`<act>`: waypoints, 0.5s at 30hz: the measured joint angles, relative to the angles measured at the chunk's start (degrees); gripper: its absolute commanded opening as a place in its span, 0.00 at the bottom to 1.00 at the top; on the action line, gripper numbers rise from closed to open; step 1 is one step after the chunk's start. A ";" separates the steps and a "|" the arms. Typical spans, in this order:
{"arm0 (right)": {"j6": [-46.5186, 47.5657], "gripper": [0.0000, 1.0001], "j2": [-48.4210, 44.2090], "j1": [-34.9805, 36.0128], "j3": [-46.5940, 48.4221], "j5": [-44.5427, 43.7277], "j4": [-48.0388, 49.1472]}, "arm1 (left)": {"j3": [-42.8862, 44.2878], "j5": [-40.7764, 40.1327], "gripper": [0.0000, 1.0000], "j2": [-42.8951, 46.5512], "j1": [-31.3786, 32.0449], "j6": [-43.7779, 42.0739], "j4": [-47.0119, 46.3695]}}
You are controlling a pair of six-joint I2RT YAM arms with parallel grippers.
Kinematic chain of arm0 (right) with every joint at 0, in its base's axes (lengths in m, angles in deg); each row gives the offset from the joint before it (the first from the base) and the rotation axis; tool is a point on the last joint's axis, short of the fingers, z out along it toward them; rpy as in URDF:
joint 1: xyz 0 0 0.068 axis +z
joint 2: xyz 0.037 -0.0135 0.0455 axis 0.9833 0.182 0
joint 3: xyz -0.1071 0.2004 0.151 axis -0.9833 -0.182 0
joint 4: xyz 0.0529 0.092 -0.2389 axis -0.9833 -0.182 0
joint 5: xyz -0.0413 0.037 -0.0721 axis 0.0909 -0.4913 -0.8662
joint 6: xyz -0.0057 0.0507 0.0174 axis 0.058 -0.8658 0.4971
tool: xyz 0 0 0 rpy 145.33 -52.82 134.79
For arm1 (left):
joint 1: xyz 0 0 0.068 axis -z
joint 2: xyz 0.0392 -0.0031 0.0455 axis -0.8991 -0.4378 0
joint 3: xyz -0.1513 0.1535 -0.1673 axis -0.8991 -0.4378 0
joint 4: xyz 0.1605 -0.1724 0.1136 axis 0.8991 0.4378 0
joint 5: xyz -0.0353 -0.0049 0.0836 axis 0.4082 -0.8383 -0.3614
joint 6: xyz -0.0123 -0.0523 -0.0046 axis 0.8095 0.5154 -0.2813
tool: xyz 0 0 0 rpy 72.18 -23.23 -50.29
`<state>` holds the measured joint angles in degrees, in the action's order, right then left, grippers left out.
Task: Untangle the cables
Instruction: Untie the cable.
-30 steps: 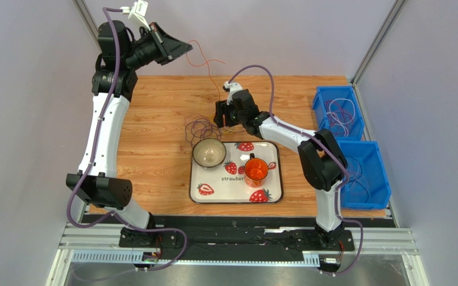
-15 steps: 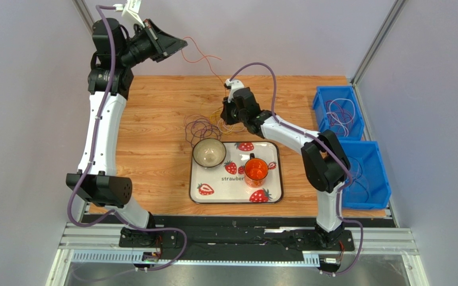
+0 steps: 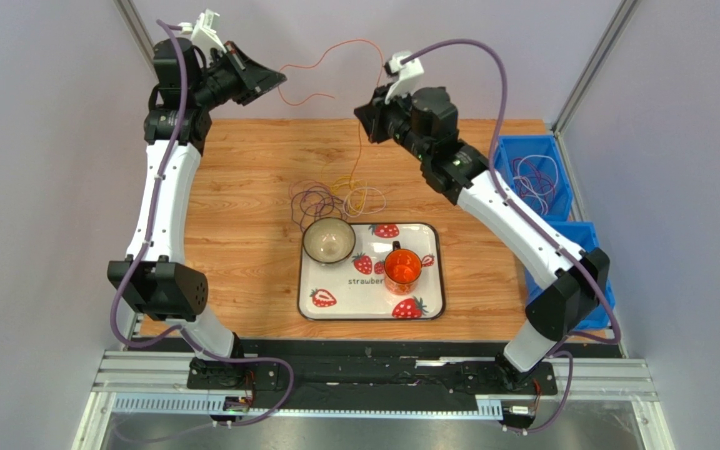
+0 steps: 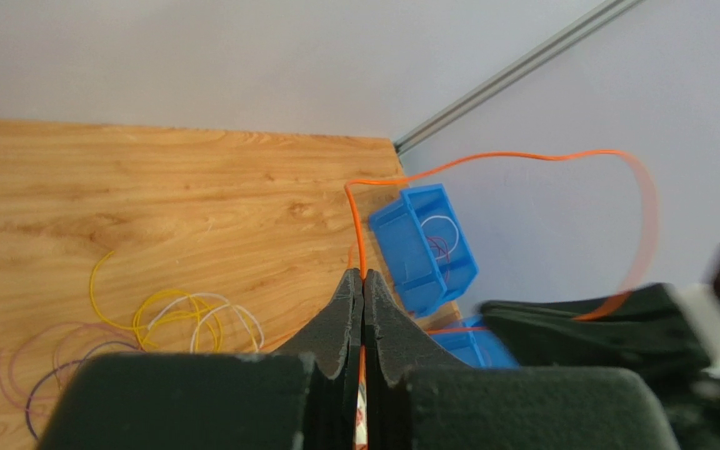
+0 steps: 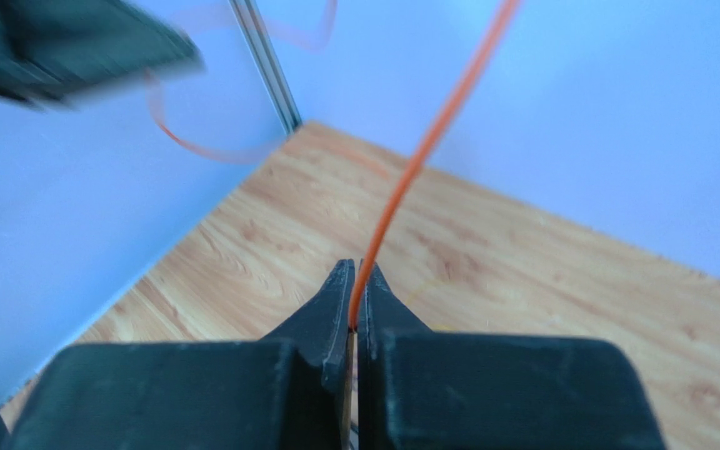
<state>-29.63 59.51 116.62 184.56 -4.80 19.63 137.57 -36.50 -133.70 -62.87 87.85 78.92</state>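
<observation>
Left gripper [image 4: 363, 286]: jaws pinched together on a thin orange wire loop [image 4: 523, 156], which leaves right at the tips. Right gripper [image 5: 354, 281]: also clamped on an orange wire, which looks like the same one and runs up and away from its tips. Both grippers are raised above the far edge of the light wooden tabletop [image 3: 242, 187], with the wire arcing through the air between them.

Around:
- Below and between the grippers, a loose heap of thin purple and yellow wire loops [image 3: 328, 200] lies flat on the table.
- Just nearer than the heap, a beige round bowl [image 3: 328, 240] and a translucent orange cup [image 3: 402, 267] sit on a white strawberry-print tray [image 3: 364, 300].
- Two blue plastic bins [image 3: 553, 155] holding more wire loops stand on the right gripper's outer side, well apart from it.
- Nothing sits between the two grippers except the wire.

By view:
- The overhead shows the full arc, plus a thin strand dropping from under the right gripper toward the heap.
- Left wrist shows the pinch itself, yellow and purple loops below-left of its fingers, and one bin beyond the tips.
- Right wrist shows its own pinch and bare wood. The heap is out of frame.

Unclear:
- Can't tell whether the dropping strand is snagged in the heap.
- In each wrist view the other gripper is only a dark blur.
- The fingertips are too small to read in the overhead.
</observation>
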 measured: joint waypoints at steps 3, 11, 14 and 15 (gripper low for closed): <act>0.50 0.00 -1.09 0.00 5.86 0.09 -0.63 | -1.95 0.07 0.00 -2.14 0.00 0.70 -0.26; 2.47 0.00 -0.81 0.02 20.76 0.07 -4.02 | -4.00 3.10 0.21 -9.79 -0.02 1.79 0.31; 3.39 0.00 -0.66 0.00 22.73 -0.42 -5.11 | -4.42 4.55 0.58 -11.32 0.13 1.18 1.75; 3.65 0.00 -0.42 0.00 23.12 -0.74 -5.33 | -4.57 4.70 0.71 -11.50 0.22 0.81 2.29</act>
<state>-25.98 59.10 116.62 207.69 -5.54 14.30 133.00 -31.80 -145.20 -62.65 88.66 81.21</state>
